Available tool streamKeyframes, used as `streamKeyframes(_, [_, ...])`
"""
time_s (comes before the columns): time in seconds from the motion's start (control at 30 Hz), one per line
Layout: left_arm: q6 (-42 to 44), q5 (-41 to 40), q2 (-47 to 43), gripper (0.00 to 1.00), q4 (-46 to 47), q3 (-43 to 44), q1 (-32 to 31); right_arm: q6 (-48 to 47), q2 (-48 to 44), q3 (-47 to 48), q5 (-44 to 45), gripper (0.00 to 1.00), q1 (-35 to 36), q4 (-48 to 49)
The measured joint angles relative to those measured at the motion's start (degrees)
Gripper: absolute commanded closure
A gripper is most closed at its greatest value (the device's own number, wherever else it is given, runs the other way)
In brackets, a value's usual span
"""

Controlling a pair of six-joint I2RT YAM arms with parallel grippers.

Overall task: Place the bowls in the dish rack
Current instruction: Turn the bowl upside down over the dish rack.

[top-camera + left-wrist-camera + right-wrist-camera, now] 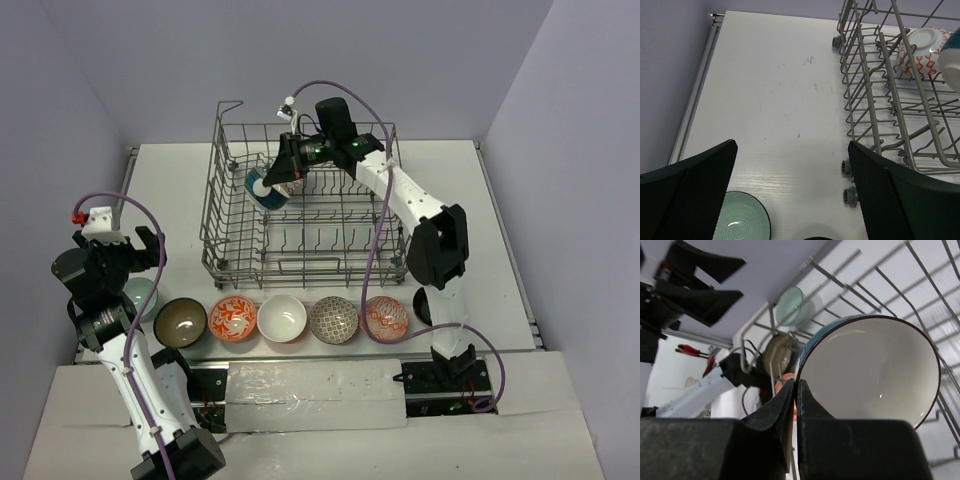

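The grey wire dish rack [225,262] stands mid-table. My right gripper [283,175] is shut on the rim of a teal bowl [264,189] with a white inside [870,370], held tilted inside the rack's left part; in the right wrist view the right gripper [797,385] pinches the rim. A white bowl with red zigzags [920,52] stands on edge in the rack beside it. My left gripper [120,255] is open and empty above the pale green bowl [141,297], which also shows in the left wrist view [742,222] below the left gripper [792,145].
A row of bowls lies in front of the rack: brown [180,321], orange-patterned [233,318], white [282,318], grey-patterned [333,320], red-patterned [385,317]. A dark bowl [423,306] is partly hidden behind the right arm. Walls close the table on three sides.
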Motion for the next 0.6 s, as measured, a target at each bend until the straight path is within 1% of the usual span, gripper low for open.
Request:
streamKeyframes(0.1, [0.00, 0.00, 0.02, 0.01, 0.00, 0.00, 0.00, 5.22, 0.00, -0.04, -0.17, 1.00, 0.74, 5.49])
streamKeyframes(0.27, [0.00, 0.00, 0.02, 0.01, 0.00, 0.00, 0.00, 16.98, 0.11, -5.29, -1.18, 1.00, 1.62, 19.85])
streamKeyframes(0.43, [0.00, -0.02, 0.13, 0.01, 0.00, 0.00, 0.00, 22.91, 1.92, -5.70, -1.09, 1.00, 2.14, 25.57])
streamKeyframes(0.6, [0.00, -0.02, 0.15, 0.01, 0.00, 0.00, 0.00, 25.86, 2.91, -5.66, -1.11, 1.00, 2.25, 30.18])
